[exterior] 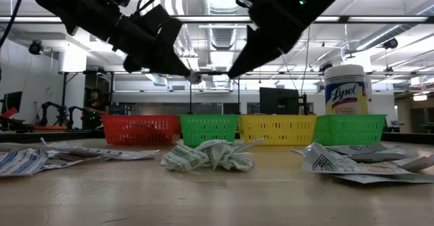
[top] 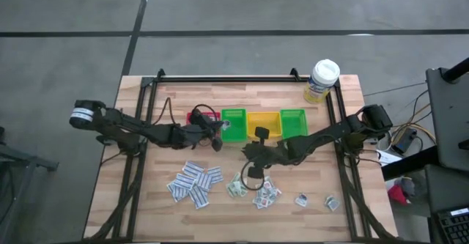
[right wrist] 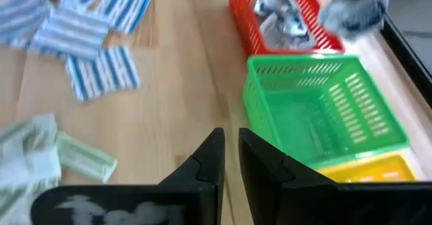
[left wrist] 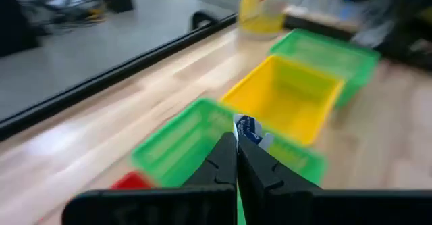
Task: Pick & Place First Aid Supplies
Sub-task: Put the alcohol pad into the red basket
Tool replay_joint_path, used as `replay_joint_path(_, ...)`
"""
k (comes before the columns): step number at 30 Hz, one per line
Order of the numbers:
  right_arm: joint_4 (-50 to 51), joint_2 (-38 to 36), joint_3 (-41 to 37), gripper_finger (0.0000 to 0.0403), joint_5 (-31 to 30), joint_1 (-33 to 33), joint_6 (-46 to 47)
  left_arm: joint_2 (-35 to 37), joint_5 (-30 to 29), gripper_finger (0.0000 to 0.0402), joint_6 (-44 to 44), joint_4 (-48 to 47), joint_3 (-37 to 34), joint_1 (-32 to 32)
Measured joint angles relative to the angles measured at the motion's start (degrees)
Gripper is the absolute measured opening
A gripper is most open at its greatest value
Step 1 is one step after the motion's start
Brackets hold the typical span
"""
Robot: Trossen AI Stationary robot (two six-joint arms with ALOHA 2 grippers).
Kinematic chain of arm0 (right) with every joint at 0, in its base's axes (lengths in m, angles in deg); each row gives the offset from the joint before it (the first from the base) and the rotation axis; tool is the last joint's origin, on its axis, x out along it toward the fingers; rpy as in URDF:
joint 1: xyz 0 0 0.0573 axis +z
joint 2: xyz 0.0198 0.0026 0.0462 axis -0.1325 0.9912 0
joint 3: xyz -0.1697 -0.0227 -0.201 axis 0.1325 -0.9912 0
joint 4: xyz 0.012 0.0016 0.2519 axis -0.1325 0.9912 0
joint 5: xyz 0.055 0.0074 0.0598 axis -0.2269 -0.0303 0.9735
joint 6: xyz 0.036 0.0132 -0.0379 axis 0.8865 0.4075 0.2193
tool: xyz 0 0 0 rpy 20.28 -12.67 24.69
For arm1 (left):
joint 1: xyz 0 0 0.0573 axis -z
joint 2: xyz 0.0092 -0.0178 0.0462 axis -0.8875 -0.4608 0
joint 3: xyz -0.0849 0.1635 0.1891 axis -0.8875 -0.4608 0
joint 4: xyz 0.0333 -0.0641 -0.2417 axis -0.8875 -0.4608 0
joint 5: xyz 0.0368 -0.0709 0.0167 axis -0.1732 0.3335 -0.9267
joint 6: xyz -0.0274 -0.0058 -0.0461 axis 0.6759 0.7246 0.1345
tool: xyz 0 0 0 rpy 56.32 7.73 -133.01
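a: left gripper (left wrist: 236, 146)?
b: clamped on a small packet (left wrist: 248, 128), above the green bin (top: 233, 124) by the red bin (right wrist: 287, 19).
a: right gripper (right wrist: 231, 147)?
b: jaws narrow, nothing in them. other packets (top: 194, 182) lie on table (top: 146, 200).

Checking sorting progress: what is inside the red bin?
The red bin holds a few crumpled silvery-grey packets. A blurred dark and grey shape, probably the left arm, covers its far corner, so anything there is hidden.
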Motion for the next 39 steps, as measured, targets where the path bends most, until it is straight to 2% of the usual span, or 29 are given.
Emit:
replay_joint_path(3, 3.8, -0.3, 0.0, 0.0043, 1.3, 0.9, -0.6, 2.2, -1.2, 0.0000, 0.3, -7.8, 0.1, -0.1)
replay_joint_path(11, 9.3, -3.9, -0.3, 0.0033, 9.8, 3.4, -2.1, 9.1, -1.1, 0.0000, 0.6, -26.6, 0.4, -0.6)
replay_joint_path(17, 8.9, -9.3, -1.8, 0.0033, 10.3, 6.0, -3.1, 13.2, 0.8, 0.0000, 0.5, -37.4, 0.4, -1.5)
replay_joint_path(24, 8.4, -18.1, -4.6, 0.0034, 10.3, 9.9, -4.1, 13.2, 9.2, 0.0000, 0.8, -39.7, 0.4, -6.3)
replay_joint_path(31, 7.7, -27.5, -9.5, 0.0034, 9.6, 13.7, -1.9, 11.8, 16.3, 0.0000, 3.7, -38.1, 0.3, -13.3)
replay_joint_path(39, 0.8, -33.1, -17.2, 0.0034, 9.6, 14.6, 0.3, 10.0, 23.6, 0.0000, 2.7, -27.6, 0.4, -15.8)
